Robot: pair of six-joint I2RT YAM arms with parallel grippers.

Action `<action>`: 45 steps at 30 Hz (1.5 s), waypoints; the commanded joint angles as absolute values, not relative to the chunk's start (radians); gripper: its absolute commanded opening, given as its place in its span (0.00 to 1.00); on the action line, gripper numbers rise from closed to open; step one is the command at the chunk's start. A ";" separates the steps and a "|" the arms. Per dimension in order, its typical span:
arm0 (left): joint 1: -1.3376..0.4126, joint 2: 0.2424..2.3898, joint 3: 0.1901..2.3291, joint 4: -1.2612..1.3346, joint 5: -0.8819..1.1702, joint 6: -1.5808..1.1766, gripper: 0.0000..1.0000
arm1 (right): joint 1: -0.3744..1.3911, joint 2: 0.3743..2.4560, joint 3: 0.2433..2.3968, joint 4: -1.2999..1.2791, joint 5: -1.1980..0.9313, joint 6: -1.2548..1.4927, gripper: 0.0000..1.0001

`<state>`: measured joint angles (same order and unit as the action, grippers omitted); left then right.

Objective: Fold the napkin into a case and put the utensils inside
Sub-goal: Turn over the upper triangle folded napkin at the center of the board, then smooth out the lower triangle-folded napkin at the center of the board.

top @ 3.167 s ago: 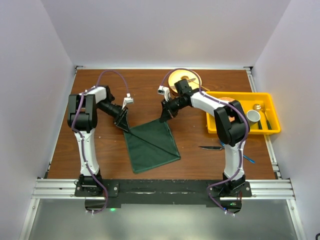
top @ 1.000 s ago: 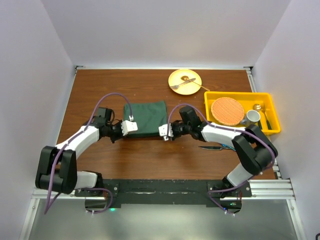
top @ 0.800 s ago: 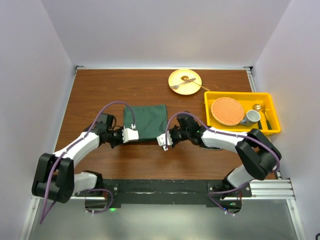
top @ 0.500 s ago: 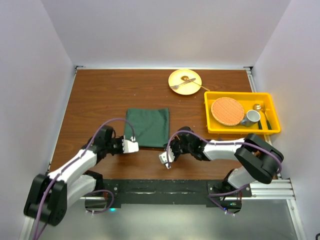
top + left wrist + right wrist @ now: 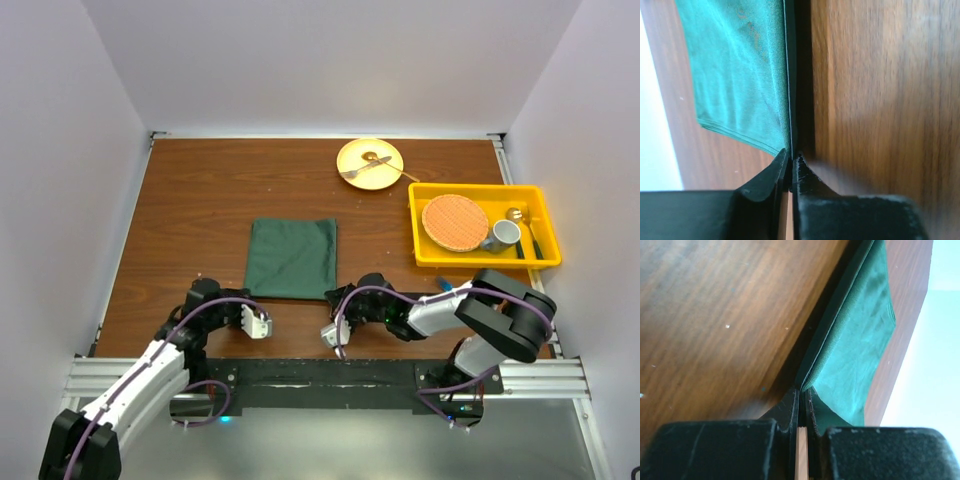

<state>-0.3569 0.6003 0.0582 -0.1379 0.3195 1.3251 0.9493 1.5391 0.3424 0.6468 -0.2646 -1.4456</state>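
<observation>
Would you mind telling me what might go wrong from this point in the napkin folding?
The right hand looks shut on the near corner of the napkin; retreating before opening could drag the fold askew. The right forearm lies low over the blue fork, so a sweep might knock it.

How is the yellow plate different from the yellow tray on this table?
The plate is round and flat; the tray is rectangular with raised walls. The plate is smaller. The plate holds metal cutlery; the tray holds an orange disc and a cup. Both are yellow.
</observation>
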 commanded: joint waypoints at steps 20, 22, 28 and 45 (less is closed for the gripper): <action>-0.350 0.659 0.458 -0.724 0.418 1.174 0.38 | 0.997 1.108 0.553 -0.087 -0.293 -1.177 0.89; -0.347 0.812 0.576 -0.744 0.474 1.030 0.36 | 0.980 1.137 0.621 -0.115 -0.255 -1.033 0.78; -0.339 1.066 0.663 -0.548 0.583 0.738 0.17 | 0.740 1.423 0.948 -0.259 -0.427 -0.488 0.49; -0.347 1.281 0.540 -0.515 0.361 0.890 0.02 | 0.690 1.801 1.023 -0.241 -0.584 0.041 0.41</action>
<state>-0.3428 1.2655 0.5747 -0.5278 0.4232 0.8394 0.6899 1.7695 1.0435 -0.2646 -0.5350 -0.0757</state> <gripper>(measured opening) 0.033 0.414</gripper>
